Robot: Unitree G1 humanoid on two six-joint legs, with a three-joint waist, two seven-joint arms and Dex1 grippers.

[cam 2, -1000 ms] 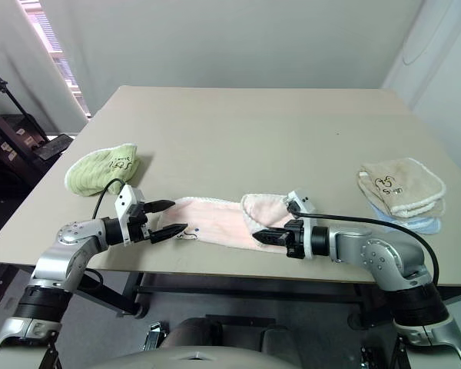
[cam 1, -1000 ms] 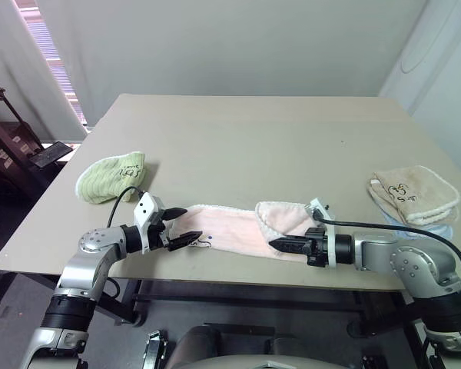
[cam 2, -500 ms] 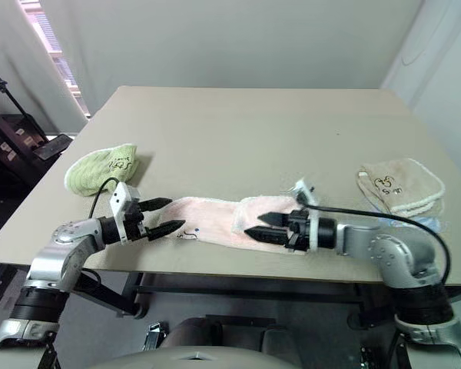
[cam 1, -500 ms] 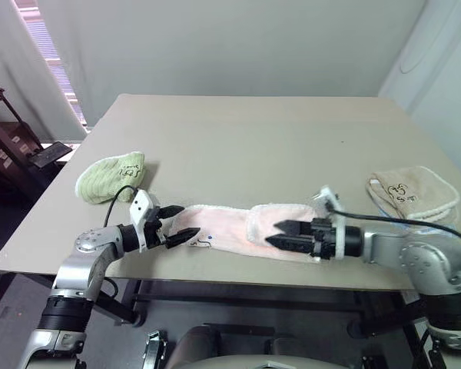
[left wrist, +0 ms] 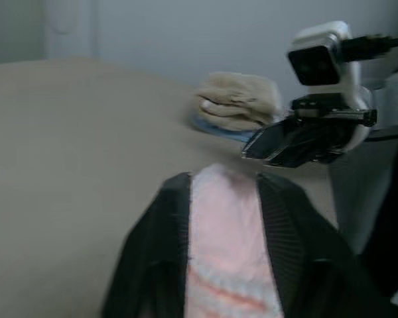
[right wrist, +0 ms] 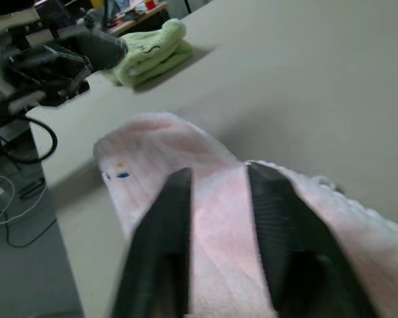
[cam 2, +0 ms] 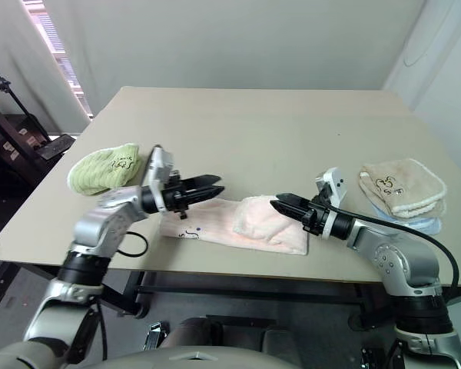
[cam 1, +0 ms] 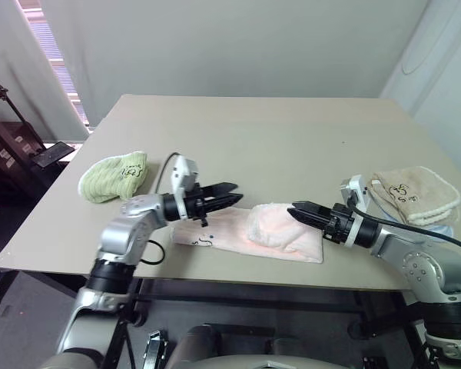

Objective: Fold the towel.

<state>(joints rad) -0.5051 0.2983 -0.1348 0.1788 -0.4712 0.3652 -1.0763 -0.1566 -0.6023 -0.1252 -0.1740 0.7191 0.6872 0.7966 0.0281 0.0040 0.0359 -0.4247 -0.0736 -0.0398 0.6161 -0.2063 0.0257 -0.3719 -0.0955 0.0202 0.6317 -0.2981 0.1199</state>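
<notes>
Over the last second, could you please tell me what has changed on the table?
The left tool lifted from the pink towel's left end and swung right above it. The right tool, which had pressed the folded-over right end, drew back to the right and rose clear. That fold now lies as a raised hump. The green towel and the beige towel stayed put.

A beige table [cam 1: 238, 131] stands before plain grey walls [cam 1: 215, 46], a blinded window [cam 1: 50, 58] at left.
</notes>
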